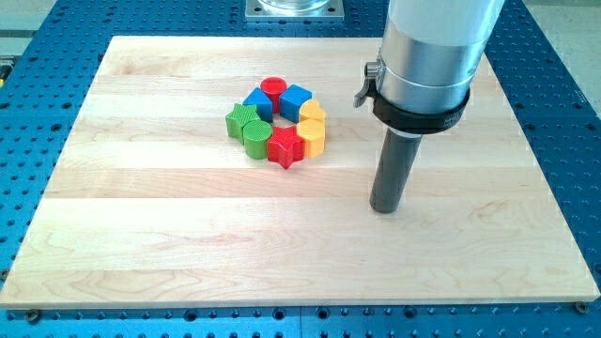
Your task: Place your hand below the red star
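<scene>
The red star (284, 147) lies at the bottom of a tight ring of blocks left of the board's middle. My tip (385, 208) rests on the wooden board (188, 244), to the right of the red star and lower in the view, well apart from it. Around the ring are a red cylinder (273, 91), a blue cube (295, 99), a blue triangle-like block (256, 102), two yellow blocks (312, 113) (313, 136), a green star-like block (241, 119) and a green cylinder (255, 137).
The large grey arm body (427, 56) hangs over the board's upper right. A blue perforated table (38, 131) surrounds the board. A metal base plate (294, 8) sits at the view's top.
</scene>
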{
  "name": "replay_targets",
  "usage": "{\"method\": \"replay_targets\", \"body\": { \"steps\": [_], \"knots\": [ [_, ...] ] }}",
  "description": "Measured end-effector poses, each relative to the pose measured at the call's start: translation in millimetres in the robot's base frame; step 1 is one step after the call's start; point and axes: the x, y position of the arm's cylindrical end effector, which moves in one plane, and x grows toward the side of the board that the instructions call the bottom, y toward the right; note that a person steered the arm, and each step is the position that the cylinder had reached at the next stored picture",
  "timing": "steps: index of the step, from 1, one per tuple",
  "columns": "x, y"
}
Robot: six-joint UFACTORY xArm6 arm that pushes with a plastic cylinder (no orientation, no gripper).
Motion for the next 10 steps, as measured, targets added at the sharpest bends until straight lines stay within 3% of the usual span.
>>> {"method": "replay_targets", "body": {
  "steps": [2,3,4,7,9,10],
  "knots": [
    [3.5,3.6],
    [14.7,-17.7],
    [28.4,-83.6],
    [30.5,-124.4],
    [-20.7,-107.2],
    [-28.5,-47.5]
  ]
}}
